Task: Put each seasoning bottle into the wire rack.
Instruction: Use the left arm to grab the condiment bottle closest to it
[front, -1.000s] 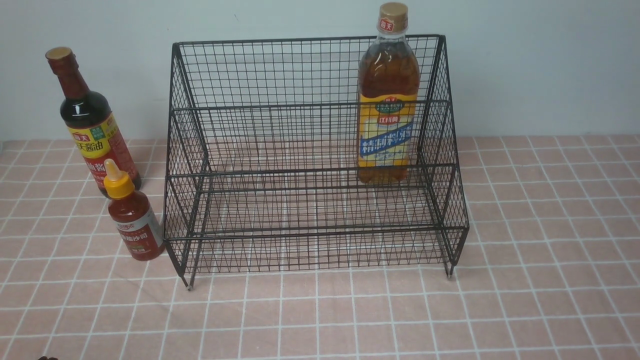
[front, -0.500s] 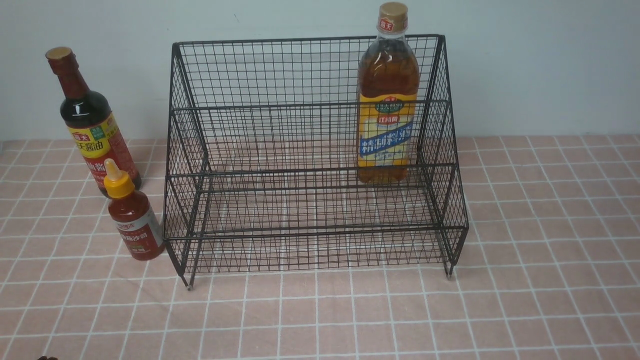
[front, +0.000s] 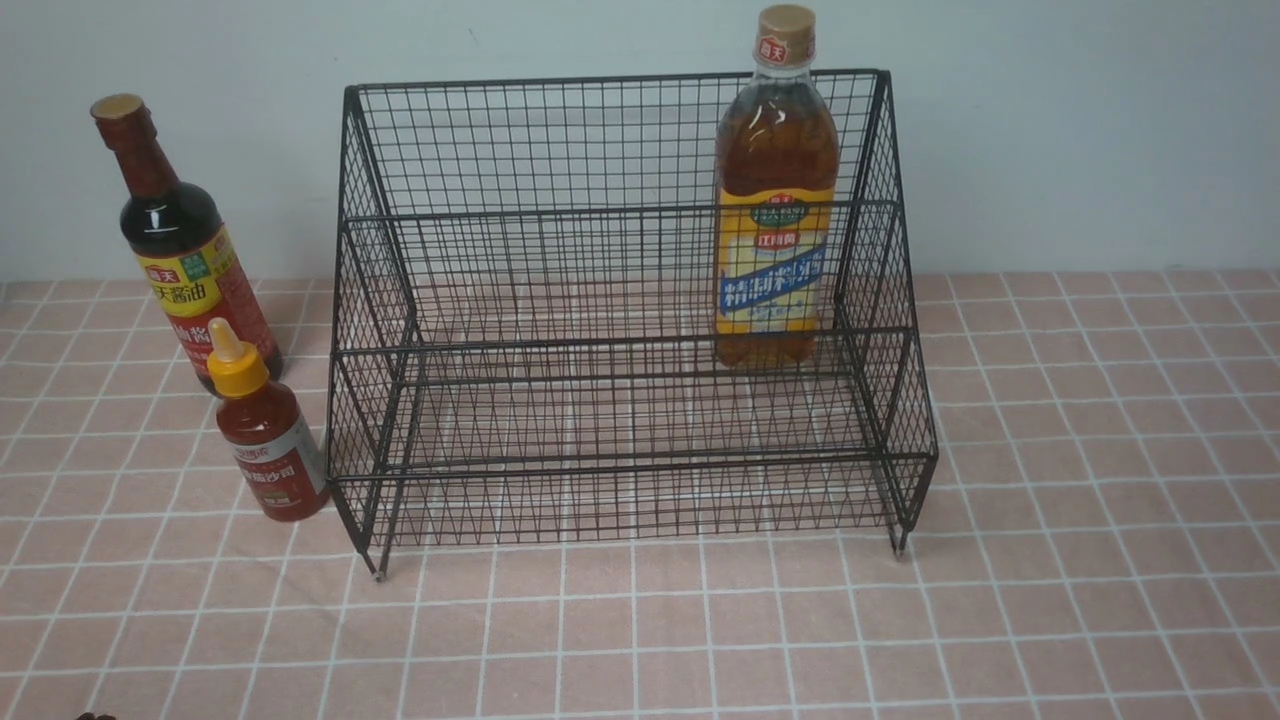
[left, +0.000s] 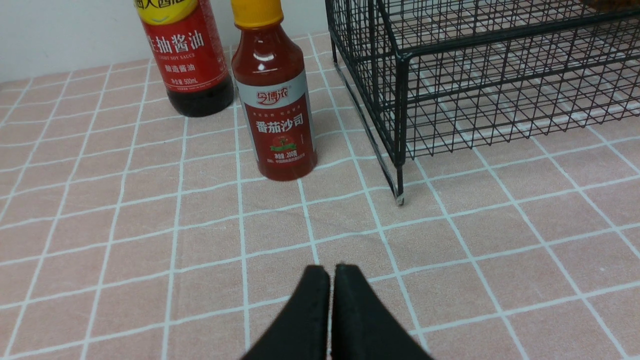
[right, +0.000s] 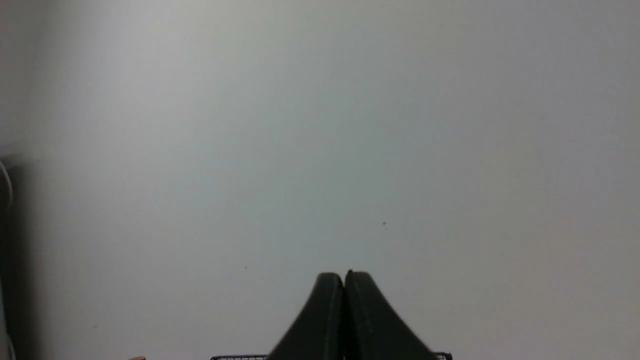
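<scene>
Status: wire rack (front: 600, 348) sits mid-counter, back against the wall (front: 1080, 140), open side facing the robot. The amber bottle (front: 775, 230), yellow-blue label, stands upright inside the rack at its right end. It looks to be on the back, upper tier, with its cap poking above the rack's top rail. The other two are outside the rack, on the counter (front: 1080, 560) to its left, both upright. The soy-sauce bottle (front: 185, 260), dark with a red-yellow label, is further back near the wall. The red sauce bottle (front: 268, 440), with its yellow nozzle cap, is in front of it and just beside the rack's front-left corner; I can't tell whether it touches the wire. In the front view the red one overlaps the soy bottle's lower body; the left wrist view shows a small gap between them. Left tool (left: 330, 272): fingers pressed together, nothing between them, low over the pink tiled cloth. It is aimed roughly at the red sauce bottle and the rack's front-left leg, and well apart from both. Right tool (right: 344, 277): fingers also pressed together, empty, pointing at bare wall, with only the rack's top edge showing under it in the right wrist view. Count: one bottle in, two out.
</scene>
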